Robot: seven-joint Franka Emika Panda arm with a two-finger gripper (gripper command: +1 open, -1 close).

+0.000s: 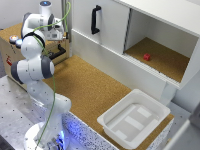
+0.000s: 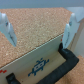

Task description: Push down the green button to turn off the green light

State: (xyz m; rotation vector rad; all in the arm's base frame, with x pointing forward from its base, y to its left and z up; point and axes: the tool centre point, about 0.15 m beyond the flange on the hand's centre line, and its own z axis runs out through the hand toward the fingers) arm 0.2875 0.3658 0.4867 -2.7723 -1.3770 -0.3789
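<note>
Cork covers the whole counter point(image 1: 85, 85), and the white Franka arm point(image 1: 32, 60) is bent back toward the far corner on the exterior view's left, hovering over a cork-topped wooden box point(image 1: 12, 42). Its jaws point(image 2: 40, 27) are spread wide, nothing between them. From the wrist view you can see the box's black handle point(image 2: 70, 59) on its side, plus a little blue pixel-art figure point(image 2: 37, 66) printed there. Honestly can't pick out the green button itself; there's just a blurry round knob point(image 1: 13, 39) on the box top. Elsewhere: white cabinet point(image 1: 150, 35) with a black door handle point(image 1: 95, 19) and a small red block point(image 1: 146, 57) inside, and a white plastic tub point(image 1: 134, 119) sitting near the front edge.
</note>
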